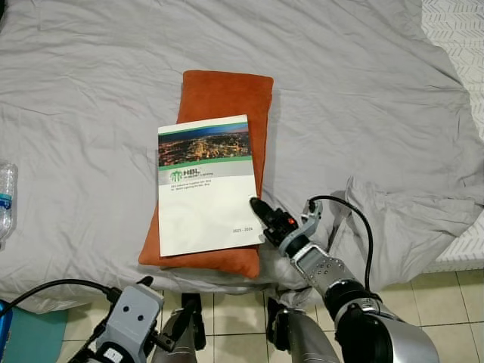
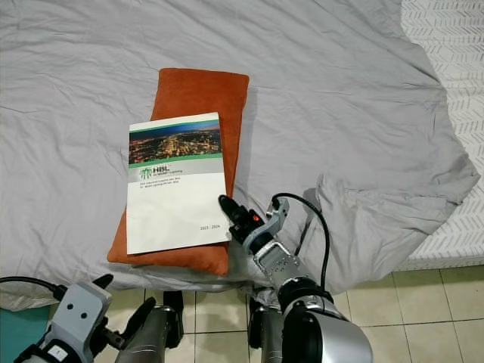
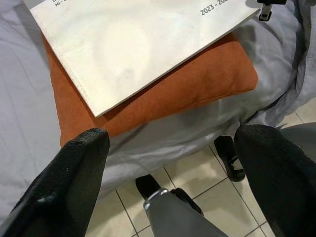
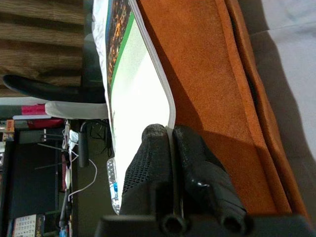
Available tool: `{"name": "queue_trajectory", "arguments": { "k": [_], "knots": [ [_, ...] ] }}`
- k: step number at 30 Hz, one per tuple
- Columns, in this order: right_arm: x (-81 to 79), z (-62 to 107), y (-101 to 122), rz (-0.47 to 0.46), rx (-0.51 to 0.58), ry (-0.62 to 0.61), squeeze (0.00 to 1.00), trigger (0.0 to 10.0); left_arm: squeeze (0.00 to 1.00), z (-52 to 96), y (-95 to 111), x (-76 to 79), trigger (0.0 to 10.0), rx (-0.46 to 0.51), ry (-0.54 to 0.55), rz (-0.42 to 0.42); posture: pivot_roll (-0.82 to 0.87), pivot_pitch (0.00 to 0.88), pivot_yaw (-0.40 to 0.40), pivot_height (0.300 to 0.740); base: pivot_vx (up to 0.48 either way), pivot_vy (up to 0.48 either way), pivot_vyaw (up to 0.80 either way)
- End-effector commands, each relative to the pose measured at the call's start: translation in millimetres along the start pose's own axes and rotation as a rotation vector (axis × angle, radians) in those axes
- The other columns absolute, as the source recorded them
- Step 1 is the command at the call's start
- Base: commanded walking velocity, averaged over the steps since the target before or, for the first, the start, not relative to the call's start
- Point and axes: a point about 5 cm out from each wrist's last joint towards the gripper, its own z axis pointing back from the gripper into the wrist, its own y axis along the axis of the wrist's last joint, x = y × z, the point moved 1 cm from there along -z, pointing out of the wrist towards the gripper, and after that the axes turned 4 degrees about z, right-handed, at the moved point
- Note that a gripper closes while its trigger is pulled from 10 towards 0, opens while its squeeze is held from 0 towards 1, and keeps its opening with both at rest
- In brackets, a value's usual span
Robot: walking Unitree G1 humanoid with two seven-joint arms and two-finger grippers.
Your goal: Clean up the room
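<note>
Orange cushion [image 1: 221, 106] on a grey bedsheet [image 1: 363, 91], a white brochure [image 1: 206, 185] lying lengthwise on it.
Right gripper [image 4: 171, 134] pinches the brochure's near right corner, its wrist view revealing closed fingers; left gripper [image 3: 168, 163] gapes wide over floor tiles [image 3: 192, 185].

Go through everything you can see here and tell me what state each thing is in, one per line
Booklet: closed, lying flat on the cushion, its near right corner pinched.
Orange cushion: flat on the bed, under the booklet.
Grey bedsheet: spread out, wrinkled, bunched at the near edge.
Plastic bottle: lying on the sheet at the robot's left.
Right gripper: shut on the booklet's corner.
Left gripper: open, holding nothing, high over the floor tiles.
</note>
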Motion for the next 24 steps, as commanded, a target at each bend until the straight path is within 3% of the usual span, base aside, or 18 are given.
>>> {"name": "queue_trajectory", "arguments": {
  "k": [1,5,7,9,10,11,13,14,16,20,22,24],
  "knots": [
    [-1.3,-0.9,2,0.003,0.021,0.002,0.00,0.0,0.00,-1.6,-10,4.1,10.0,-0.035,-0.009,0.011,0.22,0.578,-0.033,0.740,0.000,0.000,0.00],
    [-4.9,-4.8,11,0.098,0.026,-0.013,0.00,0.0,0.00,-9.1,-12,2.7,10.0,-0.026,0.000,0.003,0.21,0.530,-0.045,0.740,0.000,0.000,0.00],
    [-10.4,-7.2,22,0.221,0.041,-0.026,0.00,0.0,0.00,-22.4,-14,-0.5,10.0,-0.006,0.022,0.001,0.19,0.452,-0.069,0.740,0.000,0.000,0.00],
    [-11.6,-7.3,24,0.239,0.042,-0.026,0.00,0.0,0.00,-25.1,-14,-1.4,10.0,-0.001,0.027,0.002,0.19,0.452,-0.069,0.740,0.000,0.000,0.00],
    [-9.2,-5.5,29,0.286,0.060,-0.059,0.00,0.0,0.00,-34.1,-16,-3.3,10.0,0.006,0.036,0.007,0.17,0.350,-0.088,0.740,0.000,0.000,0.00],
    [-9.2,-5.5,29,0.286,0.060,-0.059,0.00,0.0,0.00,-34.1,-16,-3.3,10.0,0.006,0.036,0.007,0.17,0.350,-0.088,0.740,0.000,0.000,0.00],
    [-8.5,1.1,46,0.492,0.105,-0.118,0.00,0.0,0.00,-55.2,-18,-7.7,10.0,0.031,0.054,0.010,0.16,0.251,-0.094,0.740,0.000,0.000,0.00],
    [-8.5,1.1,46,0.492,0.105,-0.118,0.00,0.0,0.00,-55.2,-18,-7.7,10.0,0.031,0.054,0.010,0.16,0.251,-0.094,0.740,0.000,0.000,0.00],
    [-14.9,7.5,66,0.629,0.180,-0.151,0.00,0.0,0.00,-72.6,-14,-12.4,10.0,0.062,0.073,0.007,0.14,0.169,-0.094,0.740,0.000,0.000,0.00],
    [-20.5,20.1,94,0.783,0.301,-0.235,0.00,0.0,0.00,-98.6,-11,-21.0,10.0,0.092,0.102,0.004,0.11,0.010,-0.088,0.740,0.000,0.000,0.00],
    [-22.7,22.8,99,0.816,0.329,-0.249,0.00,0.0,0.00,-104.5,-9,-23.0,10.0,0.101,0.109,0.002,0.11,0.000,-0.087,0.740,0.000,0.000,0.00],
    [-29.6,30.6,108,0.918,0.394,-0.284,0.00,0.0,0.00,-113.6,-3,-27.8,10.0,0.128,0.130,0.018,0.10,0.000,-0.082,0.740,0.000,0.000,0.00]
  ]
}}
